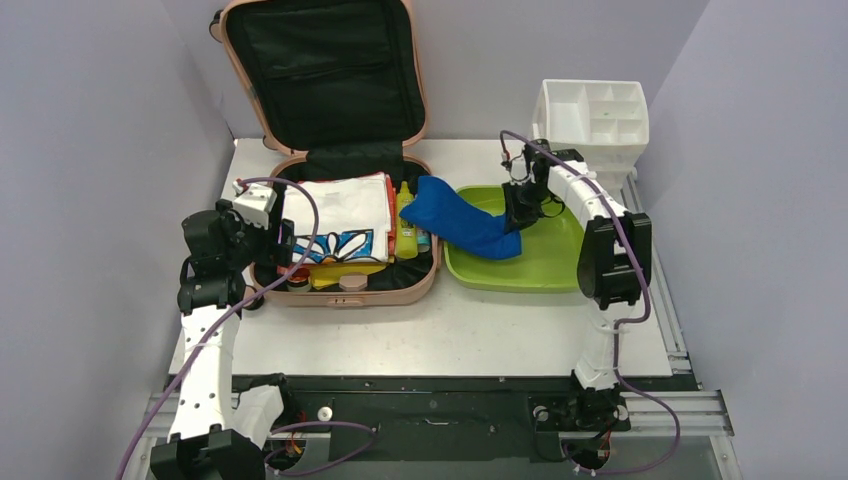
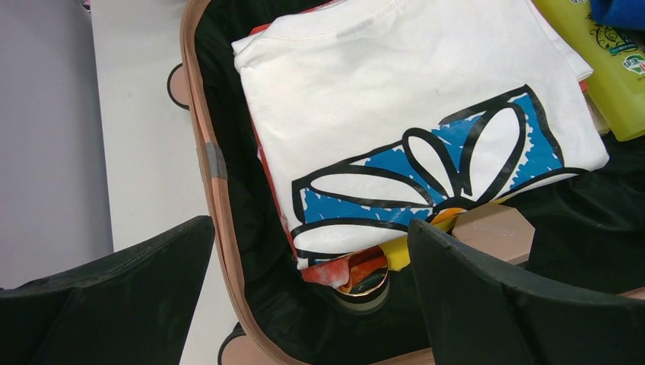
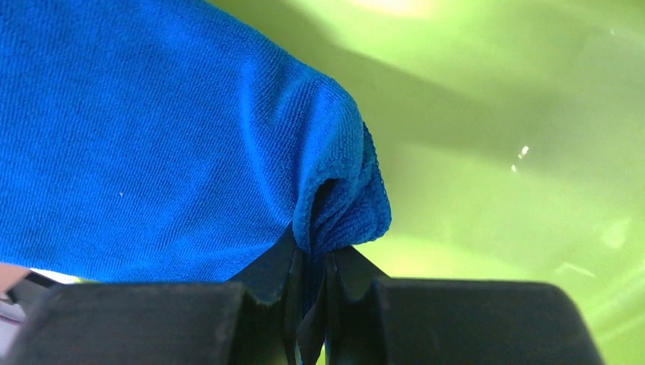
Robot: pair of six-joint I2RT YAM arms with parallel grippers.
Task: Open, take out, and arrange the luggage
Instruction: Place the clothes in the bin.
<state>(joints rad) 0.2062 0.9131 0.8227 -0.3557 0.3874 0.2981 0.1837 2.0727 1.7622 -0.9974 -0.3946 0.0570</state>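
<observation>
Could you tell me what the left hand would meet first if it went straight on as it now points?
Most likely the white T-shirt in the luggage, though depth is unclear.

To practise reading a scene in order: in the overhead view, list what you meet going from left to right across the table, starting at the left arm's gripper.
left gripper → folded white T-shirt → yellow bottle → blue cloth → right gripper → white organizer
</observation>
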